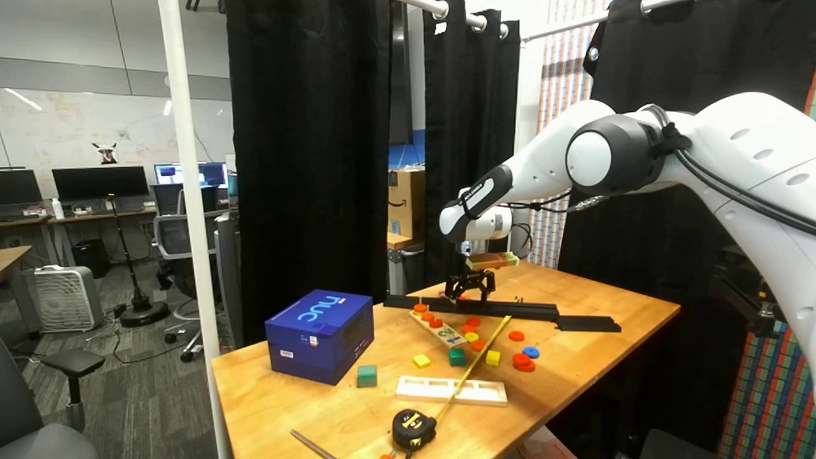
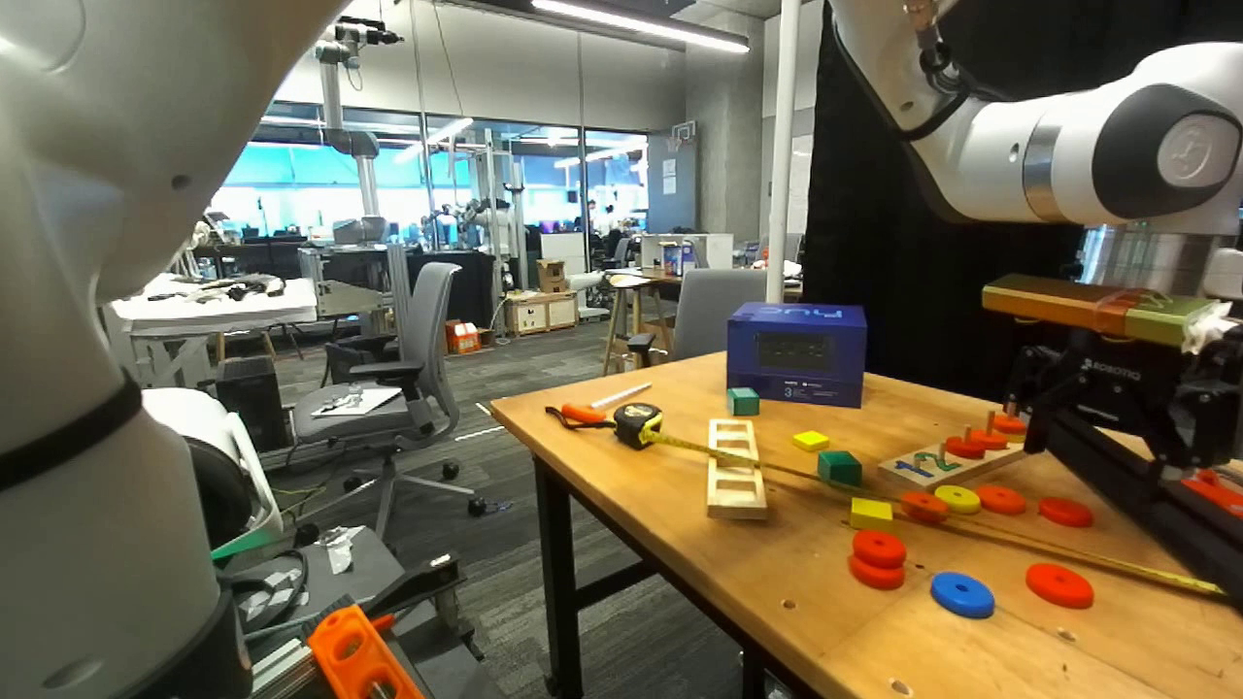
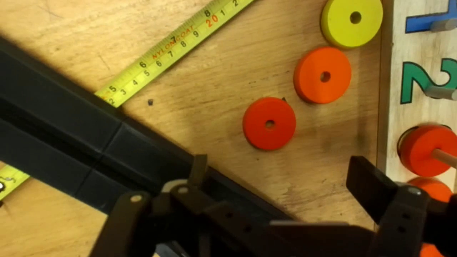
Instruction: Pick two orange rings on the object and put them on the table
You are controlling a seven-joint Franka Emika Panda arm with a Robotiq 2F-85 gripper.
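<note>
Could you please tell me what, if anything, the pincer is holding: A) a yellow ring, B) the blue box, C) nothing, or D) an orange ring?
C: in the wrist view the pincer stands open, with the table and black bar showing in the gap.

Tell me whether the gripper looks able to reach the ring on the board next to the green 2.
Probably yes: the gripper is open and empty, and nothing covers the ring. It would likely first shift sideways over the board, then lift the ring off its peg.
</note>
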